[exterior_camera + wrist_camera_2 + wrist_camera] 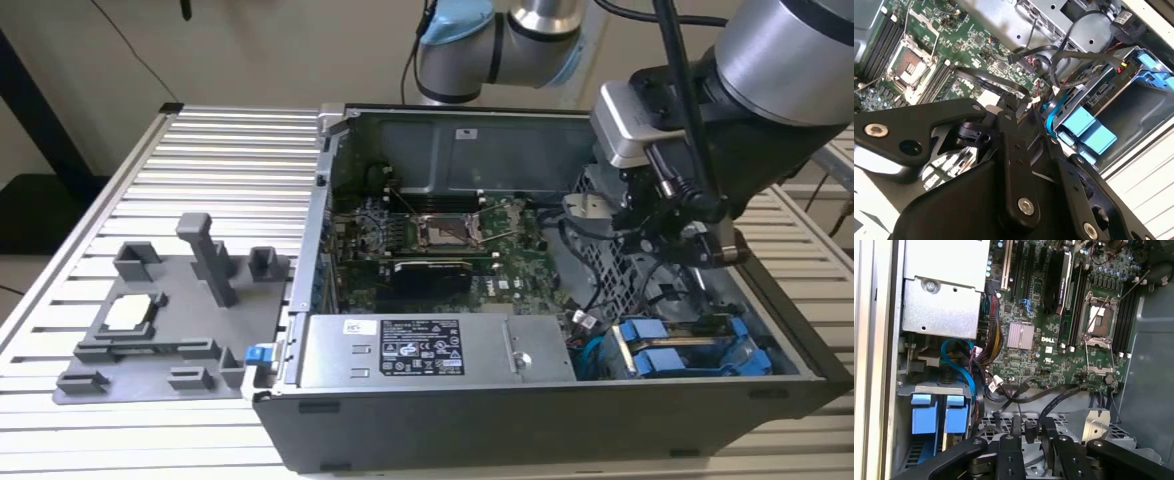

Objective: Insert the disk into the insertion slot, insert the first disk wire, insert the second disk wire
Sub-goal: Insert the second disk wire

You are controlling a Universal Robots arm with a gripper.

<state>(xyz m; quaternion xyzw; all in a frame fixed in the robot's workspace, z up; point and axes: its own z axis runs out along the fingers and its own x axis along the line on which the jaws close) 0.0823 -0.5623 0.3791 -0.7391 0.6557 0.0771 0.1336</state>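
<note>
Bright blue plastic shows at the drive bay in the corner of the computer case (pixel 534 425). Two carrier handles stand there side by side, one nearer the case wall (pixel 923 413) and one nearer the motherboard (pixel 955 413). The disk (pixel 646 336) is seated in this bay as one of the pair. The drive bodies are sunk out of sight, so I cannot tell which handle is its own.

One thin blue wire (pixel 965 371) loops up beside the inner handle. Two flat black wires (pixel 1056 396) run from the motherboard's edge towards the gripper (pixel 1029 428), which hangs inside the case just beside the bay, over a perforated metal cage. In the second wrist view a black wire curves right past the gripper's tip. Whether the gripper is clenched on that wire or released I cannot tell.

Further out lies one green motherboard (pixel 441 225) with a single bare processor socket (pixel 1099 320). One silver power supply box (pixel 427 352) lies between it and the case's near wall.

In the exterior view the arm comes in from the upper right. The case lies open on a slatted aluminium table (pixel 214 150). On the exterior view's left, well apart from the bay, one grey fixture plate (pixel 154 345) carries several upright blocks.
</note>
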